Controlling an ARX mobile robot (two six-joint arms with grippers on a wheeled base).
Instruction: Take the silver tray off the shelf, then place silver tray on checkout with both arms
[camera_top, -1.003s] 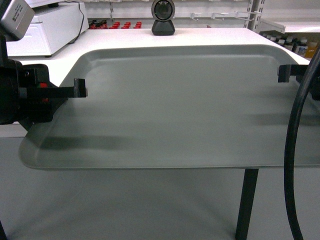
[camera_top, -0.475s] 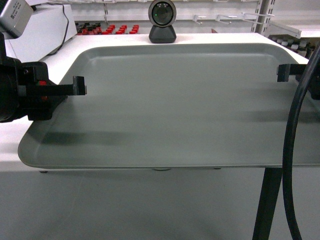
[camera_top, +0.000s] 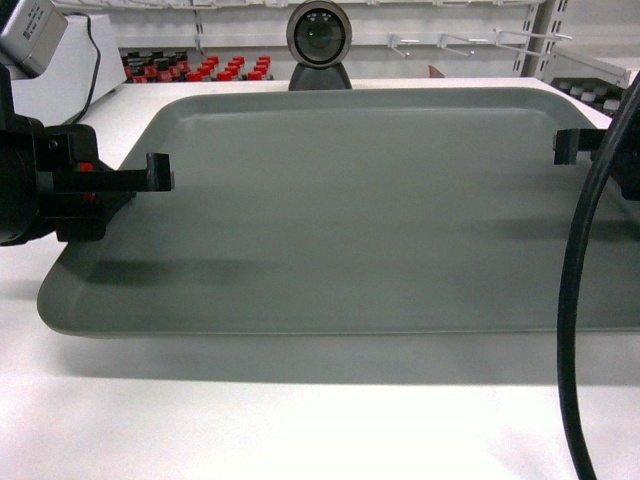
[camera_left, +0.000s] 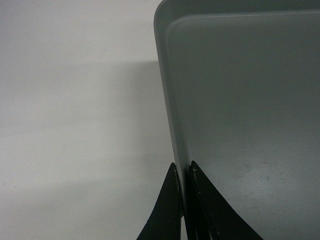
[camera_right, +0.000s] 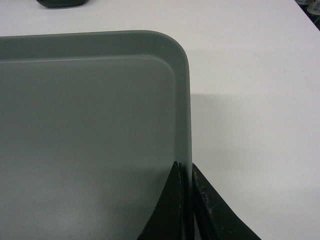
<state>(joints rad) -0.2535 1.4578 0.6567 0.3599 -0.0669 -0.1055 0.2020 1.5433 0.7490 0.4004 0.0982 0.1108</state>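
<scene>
the large flat rectangular matte grey-silver metal tray lies level with its long axis running left to right across the head view, its short sides facing the two arms and its far long edge toward a round black camera-like device on a stand at the back of the wide plain white bench. compared with half a second ago, the tray's near edge now sits over the white bench top rather than hanging out past its front, the black leg below is out of sight, and a soft shadow falls on the bench just under the near rim. the tray is plain, with rounded corners and a low raised rim. the left black two-finger hand is pinched on the left rim, one finger outside and one inside, and the right black two-finger hand is pinched on the right rim the same way. a thick black cable hangs down in front at the right. whether the tray touches the bench cannot be told.
</scene>
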